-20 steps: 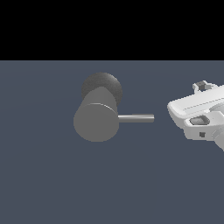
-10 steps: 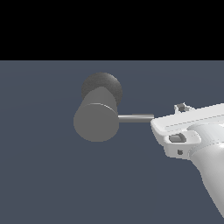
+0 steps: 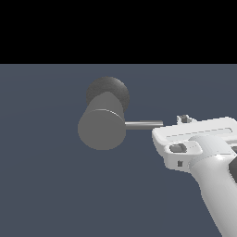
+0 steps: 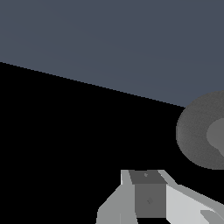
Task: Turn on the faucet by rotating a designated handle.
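The faucet [image 3: 102, 128] is a thick grey cylinder with a flat round face, and a dark rounded knob [image 3: 109, 90] sits behind it. Its handle [image 3: 142, 124], a thin grey rod, sticks out toward the exterior view's right. My gripper [image 3: 184, 119] sits at the rod's free end, and the white hand [image 3: 194, 139] is just beside the rod's tip. Only a small finger nub shows above the hand. In the wrist view the fingers [image 4: 148, 197] stand close together with nothing between them, and the faucet [image 4: 203, 131] lies beyond them at the frame's edge.
A plain dark blue-grey floor [image 3: 46, 185] lies around the faucet. The white arm [image 3: 217, 190] comes in from the exterior view's lower right.
The hand has moved toward the exterior view's left and slightly down, from clear of the rod to just beside its free end. The faucet and rod have not moved.
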